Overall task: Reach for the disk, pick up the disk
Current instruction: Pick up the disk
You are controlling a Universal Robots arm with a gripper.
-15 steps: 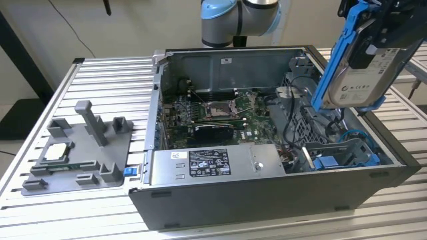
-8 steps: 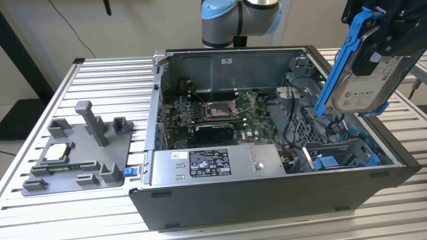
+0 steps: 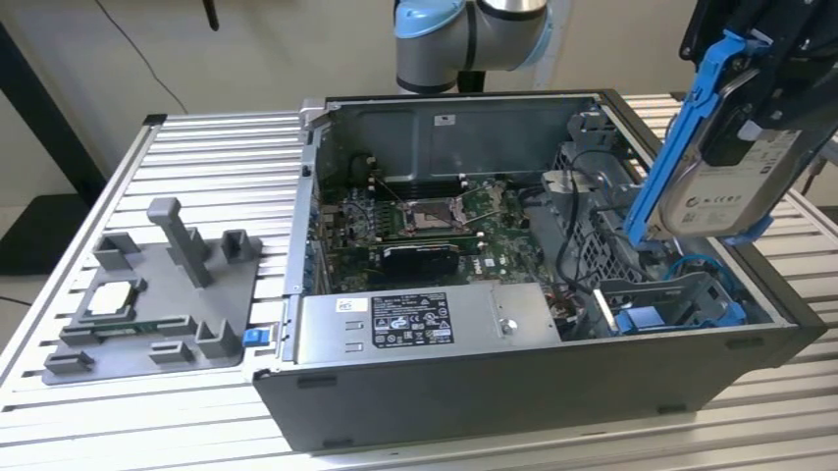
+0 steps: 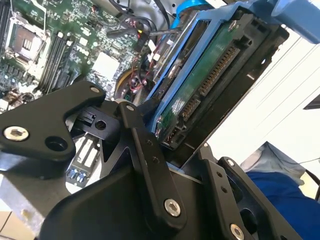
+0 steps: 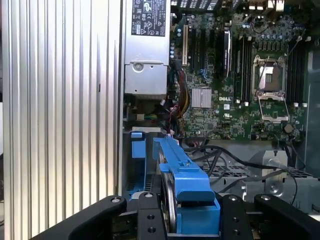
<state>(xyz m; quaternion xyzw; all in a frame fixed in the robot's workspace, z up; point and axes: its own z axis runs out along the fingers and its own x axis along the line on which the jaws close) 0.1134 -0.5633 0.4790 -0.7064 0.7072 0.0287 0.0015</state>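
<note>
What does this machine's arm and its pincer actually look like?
In the exterior view, the arm has rounded silver-grey segments with a light blue cap at the joint. The pincer in the second wrist view is matte black: flat, angular metal links joined by round silver bolts and pivot holes. No markings are visible on it.

We see the disk (image 3: 727,191) as dull silver-grey metal with a white paper label, framed in glossy blue plastic. The worktop (image 3: 196,177) is ribbed, brushed aluminium; the computer case (image 3: 524,383) looks like matt dark-grey metal.
</note>
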